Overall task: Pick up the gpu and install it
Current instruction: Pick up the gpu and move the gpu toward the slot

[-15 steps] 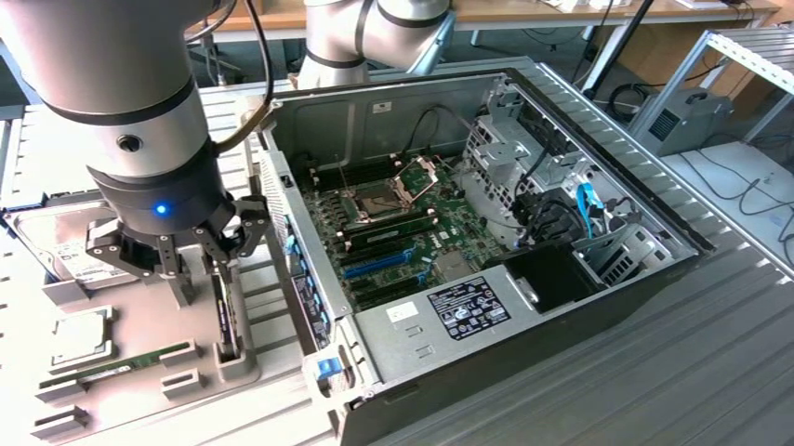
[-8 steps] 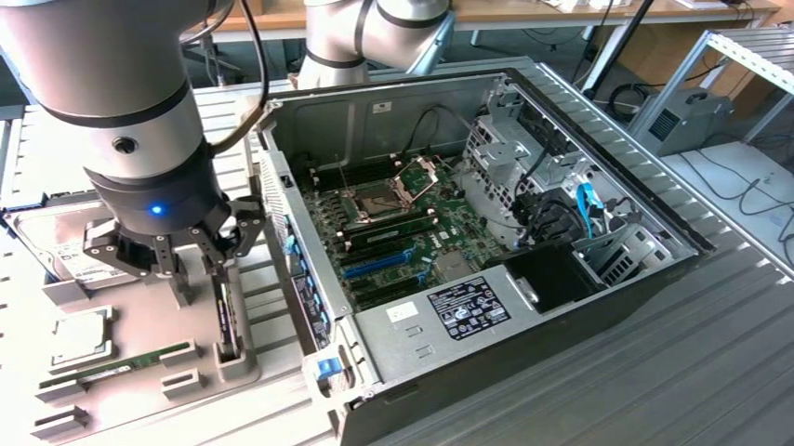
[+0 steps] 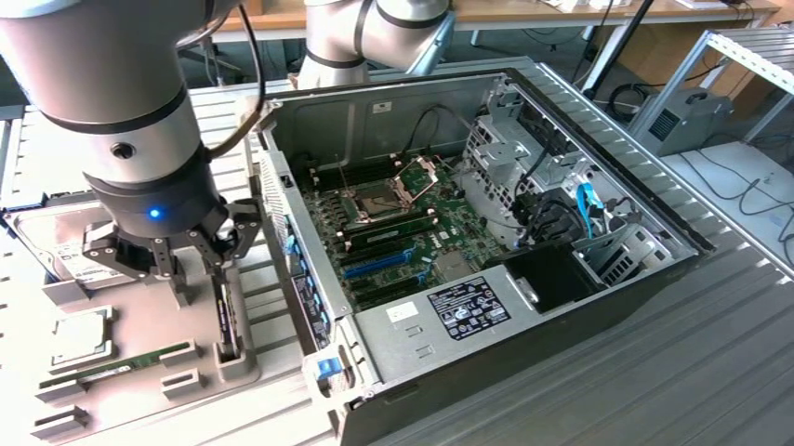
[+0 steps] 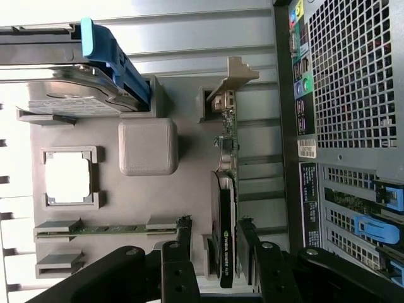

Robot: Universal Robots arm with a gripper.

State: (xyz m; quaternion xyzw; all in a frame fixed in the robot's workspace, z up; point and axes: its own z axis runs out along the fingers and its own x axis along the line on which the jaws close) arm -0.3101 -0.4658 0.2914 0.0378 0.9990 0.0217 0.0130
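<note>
The gpu (image 4: 222,211) stands on edge in a slot of the grey holder tray (image 4: 189,183). It is a thin black card with a pale metal bracket (image 4: 235,74) at its far end. In the exterior view the gpu (image 3: 226,316) rises from the tray just under my wrist. My gripper (image 4: 214,245) is open and straddles the card's near end, one black finger (image 4: 182,247) on each side with a gap to the card. From the exterior camera the gripper (image 3: 186,265) hangs low over the tray at the exterior view's left, beside the computer case.
The open computer case (image 3: 496,232) lies at the tray's right in the exterior view, with the motherboard (image 3: 397,223) and its blue slots (image 3: 372,265) exposed. On the tray lie a hard drive in a blue carrier (image 4: 76,69), a CPU (image 4: 68,178) and a green memory stick (image 4: 107,228).
</note>
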